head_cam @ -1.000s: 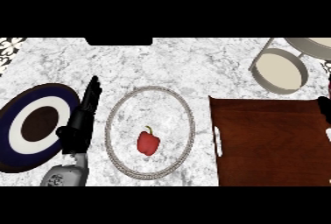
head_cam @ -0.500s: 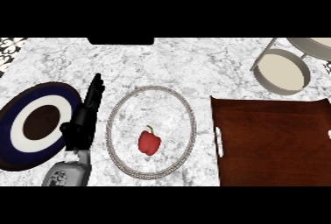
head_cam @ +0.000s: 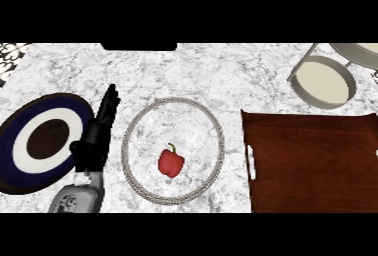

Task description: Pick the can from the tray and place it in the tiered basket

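The dark brown tray (head_cam: 317,165) lies at the right of the marble counter, and no can shows on its visible surface. The tiered basket (head_cam: 322,80), grey-rimmed with pale round tiers, stands at the back right and is partly cut off by the view's edge. My left hand (head_cam: 94,140) stands edge-on at the left, fingers straight and pointing away from me, between the blue plate and the glass plate. It holds nothing. My right hand and the can are not visible.
A clear glass plate (head_cam: 140,125) in the middle carries a red bell pepper (head_cam: 171,163). A dark blue and white plate (head_cam: 29,120) with a brown centre lies at the far left, close beside my left hand.
A dark shape at the right edge, above the tray, has slipped out of view. My left hand has barely shifted.
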You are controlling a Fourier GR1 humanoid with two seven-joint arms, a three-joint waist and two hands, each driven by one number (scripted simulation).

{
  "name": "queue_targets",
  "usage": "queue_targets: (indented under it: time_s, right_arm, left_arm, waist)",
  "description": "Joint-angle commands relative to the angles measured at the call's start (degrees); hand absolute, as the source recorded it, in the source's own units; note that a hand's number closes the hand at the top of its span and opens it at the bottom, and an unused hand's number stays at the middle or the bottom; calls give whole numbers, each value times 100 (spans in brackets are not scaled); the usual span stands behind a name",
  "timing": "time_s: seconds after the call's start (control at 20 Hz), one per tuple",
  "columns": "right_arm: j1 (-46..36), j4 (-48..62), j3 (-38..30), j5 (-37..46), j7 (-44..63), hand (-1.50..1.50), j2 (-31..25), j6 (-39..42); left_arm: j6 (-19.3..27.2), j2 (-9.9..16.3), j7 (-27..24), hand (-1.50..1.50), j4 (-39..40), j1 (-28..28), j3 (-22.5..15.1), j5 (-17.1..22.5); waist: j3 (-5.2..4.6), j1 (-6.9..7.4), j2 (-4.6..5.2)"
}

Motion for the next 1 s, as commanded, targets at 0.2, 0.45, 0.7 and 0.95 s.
queue_targets:
  time_s: [0.2,0.45,0.7,0.95]
  right_arm:
    - [-110,1842,429,382,-872,150,-669,-1525]
    - [-337,3017,623,675,-1290,150,-960,-2288]
    - [-487,3672,-463,56,-705,-150,-727,-2573]
    - [-658,4314,-646,-359,-1154,-150,-811,-2693]
  left_arm:
    - [216,-142,-218,0,239,5,-128,-82]
    - [-15,6,59,0,-35,-20,-15,-33]
    - [-120,34,254,0,-231,-13,0,146]
    - [117,-89,221,0,-71,-153,-83,-87]
  waist:
    - [2,20,17]
    - [3,54,22]
    - [11,101,41]
    - [7,45,25]
